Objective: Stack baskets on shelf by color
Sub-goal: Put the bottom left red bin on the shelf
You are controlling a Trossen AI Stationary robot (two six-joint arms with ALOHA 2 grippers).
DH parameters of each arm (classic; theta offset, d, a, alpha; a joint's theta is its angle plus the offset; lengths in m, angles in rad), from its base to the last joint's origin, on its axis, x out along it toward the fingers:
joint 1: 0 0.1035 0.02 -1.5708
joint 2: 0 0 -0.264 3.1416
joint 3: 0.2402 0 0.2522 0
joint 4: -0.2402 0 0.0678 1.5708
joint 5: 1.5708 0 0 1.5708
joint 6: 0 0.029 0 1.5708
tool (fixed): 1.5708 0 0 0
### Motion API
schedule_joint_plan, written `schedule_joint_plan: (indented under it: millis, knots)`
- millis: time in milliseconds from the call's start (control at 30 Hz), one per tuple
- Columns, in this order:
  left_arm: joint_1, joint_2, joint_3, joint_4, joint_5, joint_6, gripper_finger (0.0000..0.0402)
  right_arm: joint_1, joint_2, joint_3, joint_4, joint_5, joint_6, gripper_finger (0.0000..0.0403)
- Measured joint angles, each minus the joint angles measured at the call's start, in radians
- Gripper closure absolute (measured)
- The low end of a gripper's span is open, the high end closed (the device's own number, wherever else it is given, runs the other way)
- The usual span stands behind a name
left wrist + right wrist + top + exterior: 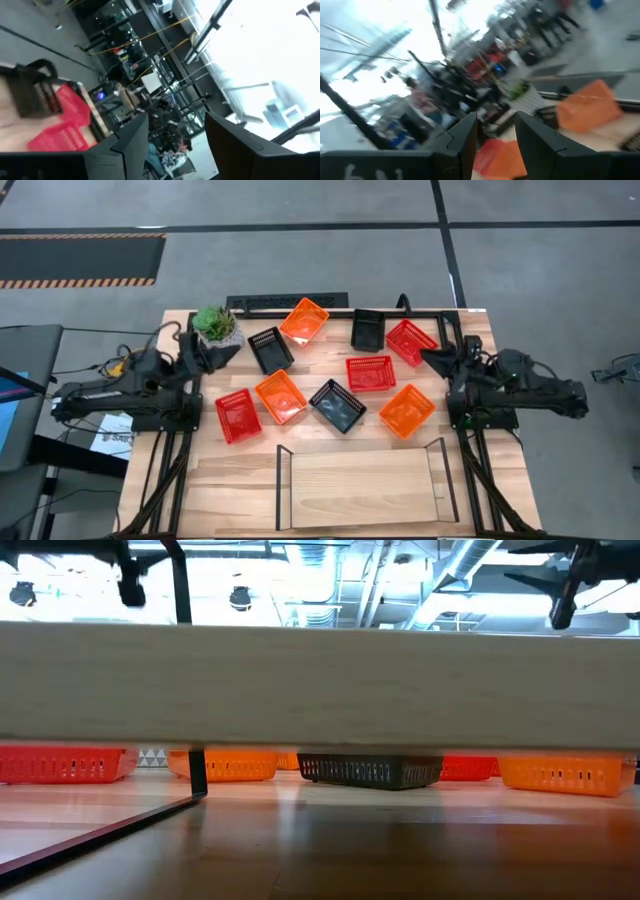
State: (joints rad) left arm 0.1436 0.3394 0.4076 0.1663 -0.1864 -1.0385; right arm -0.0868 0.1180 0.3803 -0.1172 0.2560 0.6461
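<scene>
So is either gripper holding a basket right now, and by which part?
Nothing is held. The left gripper and right gripper are both open and empty, apart from the baskets.

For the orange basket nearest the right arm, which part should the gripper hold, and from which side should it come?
Probably the rim of the orange basket, taken from above: it lies open side up, turned diagonally to the table edges, and its thin mesh wall suits a pinch, one finger inside and one outside. The corner facing the right gripper looks free; the black basket lies close on the other side.
</scene>
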Motion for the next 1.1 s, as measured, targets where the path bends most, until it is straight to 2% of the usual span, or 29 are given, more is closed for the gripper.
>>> schedule_joint_plan:
  millis: [100,300,400,467,567,667,933,1100]
  knots:
    - [0.0,0.079,0.148,-0.214,0.041,-0.003,0.0219,0.0,0.067,0.083,-0.144,0.039,0.0,0.0243]
    - [-0.001,0.266,0.438,-0.872,0.14,-0.018,0.0219,0.0,0.204,0.191,-0.333,0.058,0.024,0.0243]
    - [-0.007,0.359,0.518,-1.129,0.138,-0.022,0.0219,0.0,0.259,0.208,-0.378,0.058,0.041,0.0243]
    - [-0.016,0.411,0.54,-1.236,0.134,-0.057,0.0219,0.0,0.284,0.209,-0.4,0.058,0.063,0.0243]
    - [-0.04,0.471,0.539,-1.335,0.141,-0.12,0.0219,0.0,0.316,0.209,-0.448,0.057,0.092,0.0243]
    - [-0.078,0.539,0.533,-1.396,0.135,-0.121,0.0219,0.0,0.339,0.209,-0.492,0.057,0.113,0.0243]
    - [-0.125,0.69,0.533,-1.431,-0.037,0.072,0.0219,0.0,0.354,0.209,-0.519,0.058,0.109,0.0243]
    - [-0.089,0.786,0.533,-1.415,-0.051,0.218,0.0219,0.0,0.354,0.209,-0.518,0.058,0.106,0.0243]
